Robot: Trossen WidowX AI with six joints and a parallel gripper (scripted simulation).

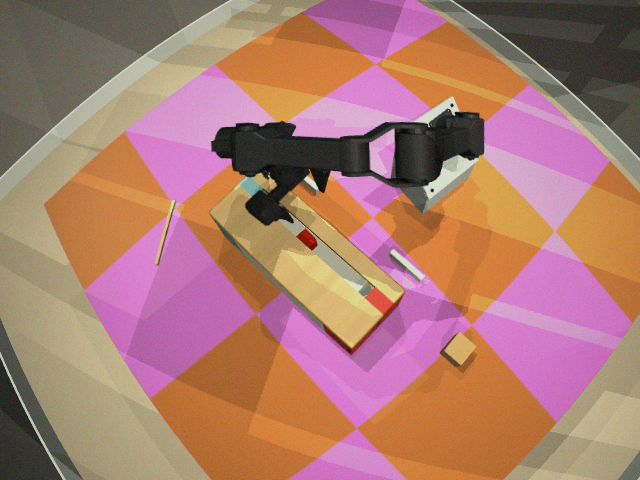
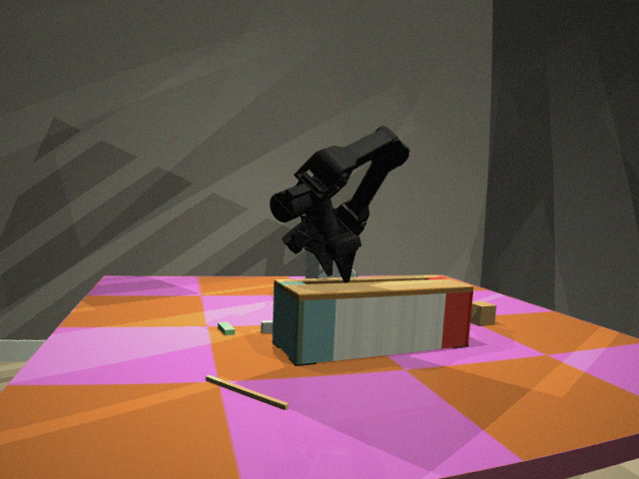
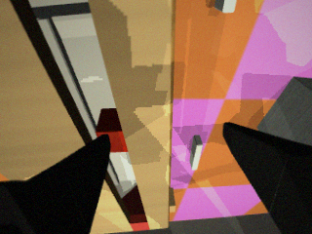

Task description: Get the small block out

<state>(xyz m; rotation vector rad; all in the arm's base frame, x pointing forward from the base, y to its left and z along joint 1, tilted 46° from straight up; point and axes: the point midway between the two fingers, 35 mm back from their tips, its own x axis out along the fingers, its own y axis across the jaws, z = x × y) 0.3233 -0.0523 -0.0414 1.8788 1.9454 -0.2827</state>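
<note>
The box [image 1: 305, 268] has a tan top, a teal end [image 1: 250, 186] and a red end [image 1: 382, 302]. A narrow slot runs along its top. The small red block [image 1: 307, 239] shows through the slot near the middle, and also in the wrist view [image 3: 111, 134]. My gripper [image 1: 302, 204] is open and empty over the teal half of the box. It straddles the box's edge on the arm's side. One fingertip is at the slot right beside the block and the other is off the box above the table. In the side view the gripper [image 2: 340, 270] reaches down to the box top.
A thin wooden stick [image 1: 165, 232] lies left of the box. A grey bar lies on the arm's side of the box, and a tan cube [image 1: 458, 349] lies past the red end. A green piece [image 2: 225, 328] lies beyond the teal end. The arm's white base [image 1: 439, 175] stands behind.
</note>
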